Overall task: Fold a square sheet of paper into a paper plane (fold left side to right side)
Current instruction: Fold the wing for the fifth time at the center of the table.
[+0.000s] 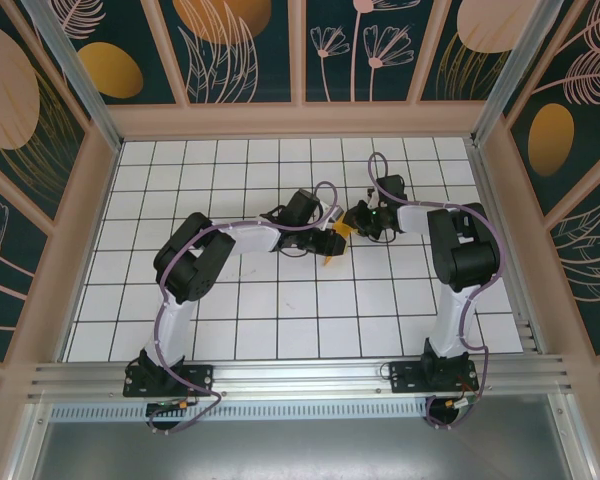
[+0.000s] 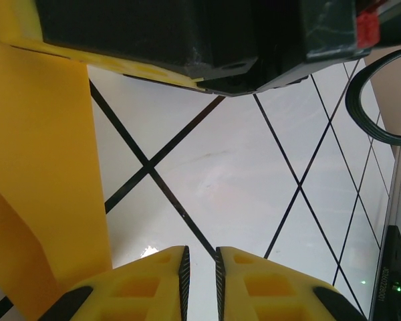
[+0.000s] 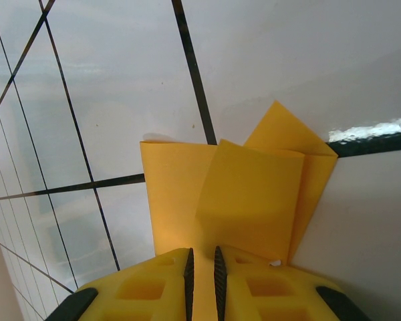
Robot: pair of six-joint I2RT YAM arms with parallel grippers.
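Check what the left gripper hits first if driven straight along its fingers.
Probably the bare white table: nothing lies between it and the left gripper. The orange paper stands off to one side, and a black housing sits further on. Depth is unclear.

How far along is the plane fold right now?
Partly folded: the orange paper already shows overlapping layers and an angled flap, but no narrow dart shape yet. In hand: the right tool is part open at its edge; the left tool sits part open beside it, with nothing visible between its fingers. Left: the remaining folds.
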